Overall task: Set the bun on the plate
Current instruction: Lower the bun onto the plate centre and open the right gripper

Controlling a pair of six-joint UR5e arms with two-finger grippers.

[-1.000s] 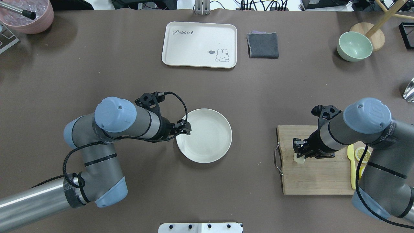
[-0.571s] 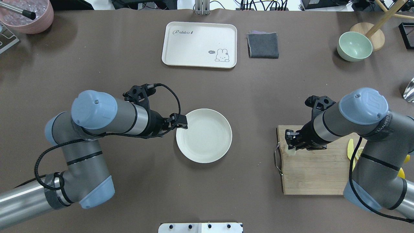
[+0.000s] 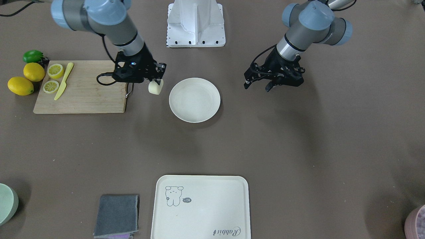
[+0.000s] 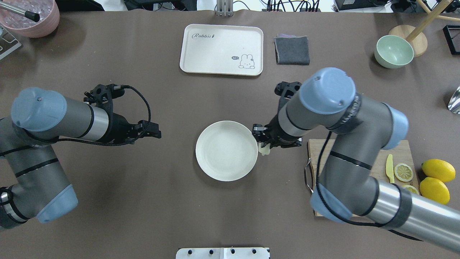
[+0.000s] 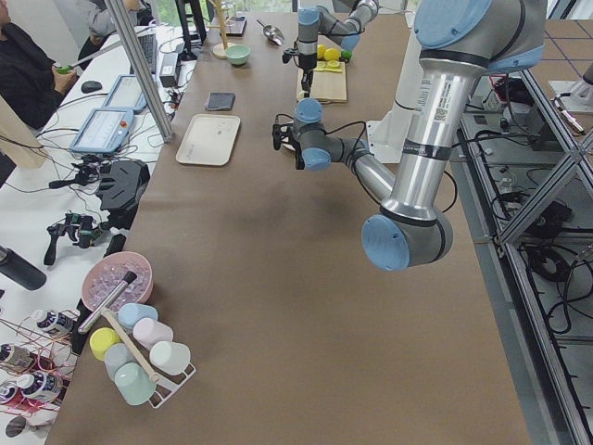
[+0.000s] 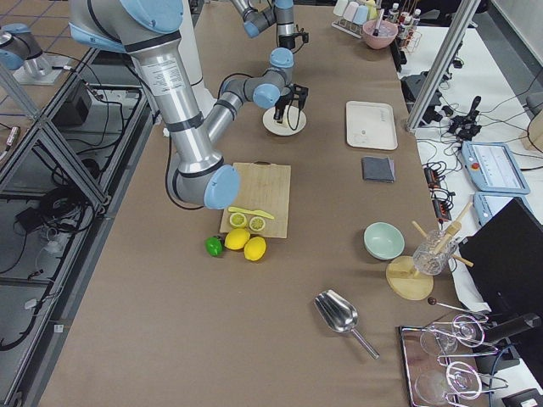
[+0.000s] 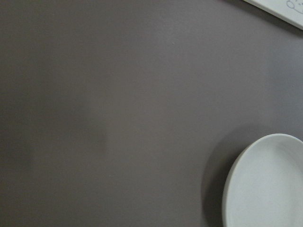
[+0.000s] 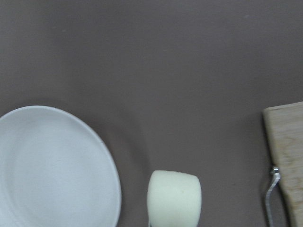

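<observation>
The bun (image 4: 265,149) is a pale cream chunk, and my right gripper (image 4: 264,141) is shut on it from above. It hangs just off the right rim of the round off-white plate (image 4: 226,150), between the plate and the cutting board. In the front-facing view the bun (image 3: 155,87) hangs under the right gripper (image 3: 154,79), left of the plate (image 3: 194,99). The right wrist view has the bun (image 8: 174,196) bottom centre and the plate (image 8: 57,165) at lower left. My left gripper (image 4: 153,134) is open and holds nothing, well left of the plate.
A wooden cutting board (image 3: 86,89) carries lemon slices (image 3: 55,70) and a yellow knife (image 3: 63,81), with whole lemons (image 3: 33,71) beside it. At the far side lie a cream tray (image 4: 221,49), a grey cloth (image 4: 292,49) and a green bowl (image 4: 394,51).
My right arm lifted the bun off the cutting board and carried it left to the plate's right rim. My left arm drew back leftward from the plate's left rim.
</observation>
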